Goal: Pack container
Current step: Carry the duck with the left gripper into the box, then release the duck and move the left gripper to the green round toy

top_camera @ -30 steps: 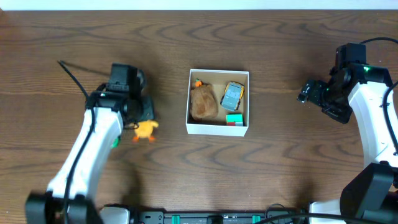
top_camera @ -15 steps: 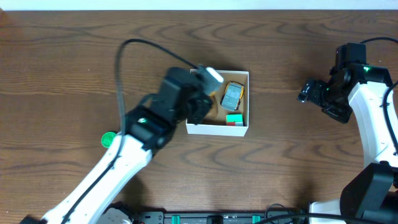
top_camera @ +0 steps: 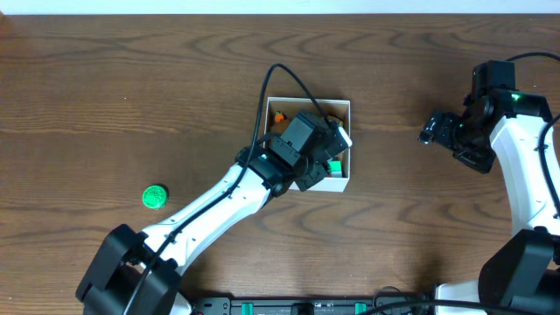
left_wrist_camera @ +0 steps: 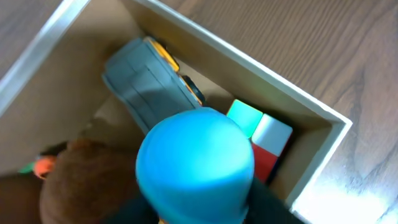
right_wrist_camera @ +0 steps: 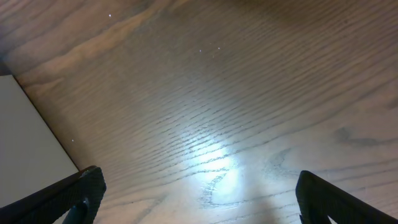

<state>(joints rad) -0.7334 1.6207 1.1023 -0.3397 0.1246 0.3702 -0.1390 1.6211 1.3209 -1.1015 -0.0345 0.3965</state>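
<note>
The container [top_camera: 284, 100] is a small white box with a tan inside at the table's middle. My left gripper [top_camera: 325, 147] hangs over its right half. In the left wrist view, my left gripper [left_wrist_camera: 196, 202] is shut on a toy with a round blue top [left_wrist_camera: 196, 162] and a bit of yellow below. Inside the container [left_wrist_camera: 292, 102] lie a grey-and-yellow toy car [left_wrist_camera: 149, 78], a brown plush [left_wrist_camera: 81, 177] and a green, white and red block [left_wrist_camera: 261, 134]. My right gripper [top_camera: 437, 129] is open and empty over bare wood at the far right; it also shows in the right wrist view [right_wrist_camera: 199, 199].
A small round green disc [top_camera: 155, 196] lies on the table at the left. An orange bit [top_camera: 278, 115] shows in the container's back left corner. A white flat surface [right_wrist_camera: 25, 130] sits at the left edge of the right wrist view.
My left arm swung from the table's left side to over the container. The yellow toy that lay beside it is gone from the table. The green disc is uncovered. The right arm has not moved.
</note>
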